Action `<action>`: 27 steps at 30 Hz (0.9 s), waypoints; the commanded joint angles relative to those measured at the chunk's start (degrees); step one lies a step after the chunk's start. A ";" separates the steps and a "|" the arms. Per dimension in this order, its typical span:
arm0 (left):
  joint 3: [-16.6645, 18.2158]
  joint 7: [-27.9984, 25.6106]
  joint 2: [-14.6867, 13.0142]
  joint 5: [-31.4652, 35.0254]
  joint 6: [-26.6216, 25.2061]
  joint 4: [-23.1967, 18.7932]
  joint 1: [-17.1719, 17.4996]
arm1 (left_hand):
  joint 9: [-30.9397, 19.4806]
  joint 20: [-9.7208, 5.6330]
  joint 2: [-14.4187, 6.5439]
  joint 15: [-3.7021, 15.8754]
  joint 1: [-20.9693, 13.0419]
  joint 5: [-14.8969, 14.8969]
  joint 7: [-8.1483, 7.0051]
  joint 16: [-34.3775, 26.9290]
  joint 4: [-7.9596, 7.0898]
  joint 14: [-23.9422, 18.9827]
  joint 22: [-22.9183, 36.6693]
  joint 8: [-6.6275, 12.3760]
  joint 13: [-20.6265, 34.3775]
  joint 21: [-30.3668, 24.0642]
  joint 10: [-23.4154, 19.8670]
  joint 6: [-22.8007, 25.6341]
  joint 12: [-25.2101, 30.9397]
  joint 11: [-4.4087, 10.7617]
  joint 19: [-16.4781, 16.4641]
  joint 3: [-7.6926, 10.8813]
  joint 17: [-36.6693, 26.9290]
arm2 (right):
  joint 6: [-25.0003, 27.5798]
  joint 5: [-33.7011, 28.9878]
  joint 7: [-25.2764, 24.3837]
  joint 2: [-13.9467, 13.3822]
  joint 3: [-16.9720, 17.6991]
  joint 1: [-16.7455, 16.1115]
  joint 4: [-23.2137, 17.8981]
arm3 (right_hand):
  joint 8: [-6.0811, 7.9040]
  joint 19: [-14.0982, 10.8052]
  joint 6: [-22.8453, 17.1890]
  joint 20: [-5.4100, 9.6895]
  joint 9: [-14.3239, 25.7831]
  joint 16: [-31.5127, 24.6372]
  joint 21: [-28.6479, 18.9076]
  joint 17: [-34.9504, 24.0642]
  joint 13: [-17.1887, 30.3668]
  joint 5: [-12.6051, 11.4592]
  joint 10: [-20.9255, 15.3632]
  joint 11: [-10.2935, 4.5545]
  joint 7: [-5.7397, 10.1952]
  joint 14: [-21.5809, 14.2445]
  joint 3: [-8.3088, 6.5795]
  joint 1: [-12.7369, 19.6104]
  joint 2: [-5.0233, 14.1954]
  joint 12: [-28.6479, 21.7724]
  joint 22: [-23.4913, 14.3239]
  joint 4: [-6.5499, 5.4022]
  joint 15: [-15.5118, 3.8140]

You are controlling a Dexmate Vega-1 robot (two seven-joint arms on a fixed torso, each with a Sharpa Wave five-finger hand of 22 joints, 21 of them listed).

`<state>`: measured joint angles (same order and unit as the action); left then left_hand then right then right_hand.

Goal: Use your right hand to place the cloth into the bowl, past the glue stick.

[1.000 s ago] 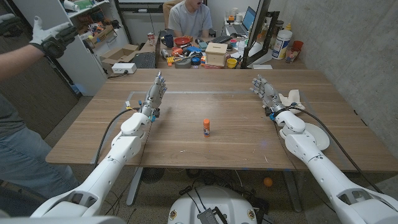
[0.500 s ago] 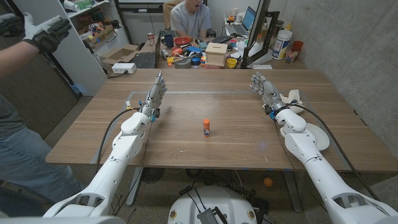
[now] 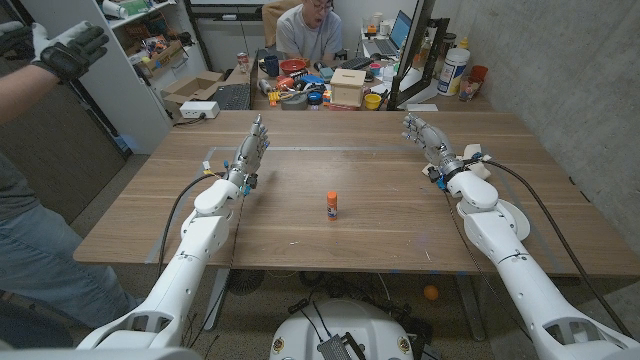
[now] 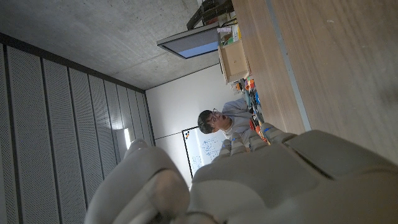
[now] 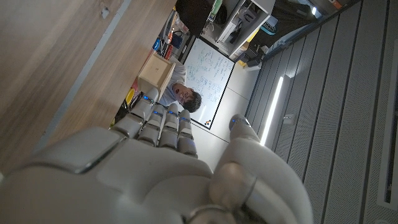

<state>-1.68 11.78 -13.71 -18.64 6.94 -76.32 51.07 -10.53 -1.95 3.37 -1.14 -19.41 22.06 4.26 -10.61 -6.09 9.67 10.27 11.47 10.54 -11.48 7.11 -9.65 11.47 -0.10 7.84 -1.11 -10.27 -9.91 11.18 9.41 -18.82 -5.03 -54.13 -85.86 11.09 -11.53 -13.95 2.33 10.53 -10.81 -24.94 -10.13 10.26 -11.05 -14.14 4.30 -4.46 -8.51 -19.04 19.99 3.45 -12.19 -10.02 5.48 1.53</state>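
The cloth [image 3: 473, 156] lies on the wooden bench [image 3: 360, 235], a small pale crumpled piece, well to the right of the glue stick [image 3: 332, 205] and partly hidden behind the right robot hand's wrist. It looks soft, light and limp, so it should bunch and drape when lifted; a pinch on a raised fold near its middle would likely carry it best. The right robot hand [image 3: 425, 136] stands just beside the cloth, fingers spread and holding nothing. No bowl can be made out on the bench. The glue stick stands upright near the middle of the bench, orange-capped with an orange and white label whose writing is too small to read. The left robot hand [image 3: 250, 154] stands well to the left of the glue stick, fingers apart, empty. Beyond the bench a person [image 3: 306, 30] sits at a cluttered desk; a gloved hand [image 3: 66, 52] reaches in far left of the glue stick.
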 commanded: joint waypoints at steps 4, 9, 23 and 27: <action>1.39 0.74 0.47 1.02 -0.59 -1.42 0.91 | -0.22 -1.63 -0.32 -0.11 -0.72 0.36 -0.30 0.00 0.03 0.73 0.11 -0.07 0.21 0.07 0.70 -0.62 0.21 -0.17 0.59 -0.44 -0.28 | 3.19 -12.02 -6.21 -4.19 -0.96 -2.54 -7.91 | 0.37 -0.53 -0.77 -2.42 0.24 -0.21 0.75 0.00 0.22 -0.10 -1.25 -0.73 1.32 -0.79 -0.13 1.58 -0.31 -0.60 -0.08 1.28 -0.52; 1.50 0.75 0.36 1.30 -0.28 -1.92 1.10 | -0.22 -1.58 -0.38 -0.14 -0.77 0.38 -0.31 -0.01 0.04 0.71 0.11 -0.08 0.21 0.08 0.79 -0.62 0.17 -0.08 0.64 -0.47 -0.29 | 5.44 -16.60 -7.74 -6.45 -1.94 -2.69 -9.94 | 0.43 -1.17 -1.03 -3.35 0.24 -0.17 0.80 0.02 0.23 -0.11 -1.49 -0.81 1.70 -0.93 -0.31 2.39 -0.37 -0.63 -0.07 1.85 -0.53; 1.73 0.97 0.36 0.94 -0.39 -3.00 1.70 | -0.23 -1.10 -0.59 -0.13 -0.92 0.43 -0.39 -0.05 0.05 0.67 0.13 -0.02 0.21 0.07 0.57 -0.41 0.26 -0.12 0.76 -0.60 -0.30 | 13.24 -27.08 -8.91 -13.07 -3.77 -3.59 -16.52 | 0.77 -0.65 -2.89 -6.51 0.28 0.39 2.52 -0.02 0.28 0.04 0.35 -0.91 2.44 0.25 -0.64 5.42 -1.11 0.30 -0.05 3.46 0.69; 1.71 1.07 0.32 0.89 -0.44 -3.09 1.83 | -0.23 -0.96 -0.66 -0.23 -0.96 0.45 -0.44 -0.07 0.04 0.61 0.13 -0.02 0.21 0.05 0.57 -0.39 0.26 0.04 0.78 -0.63 -0.30 | 15.86 -30.53 -8.80 -15.08 -4.55 -3.91 -18.44 | 0.85 -0.08 -3.47 -7.21 0.30 0.48 3.10 -0.05 0.29 0.06 0.76 -1.09 3.10 0.74 -0.53 5.68 -1.26 0.41 -0.05 3.45 1.57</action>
<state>-0.10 12.64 -13.33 -17.65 6.53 -78.78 52.44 -10.53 -2.15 2.84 -1.14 -19.94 22.26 4.26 -10.61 -6.01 9.67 10.26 11.47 10.53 -11.47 7.52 -9.64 11.48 -0.11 8.03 -1.52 -10.26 -0.45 -10.31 1.58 -28.76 -7.91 -57.18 -99.02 11.53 -11.81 -16.60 -4.52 10.53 -10.36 -22.25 -10.14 10.25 -11.04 -13.76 3.40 -1.63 -7.69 -19.54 24.86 2.04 -11.97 -9.86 8.78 2.34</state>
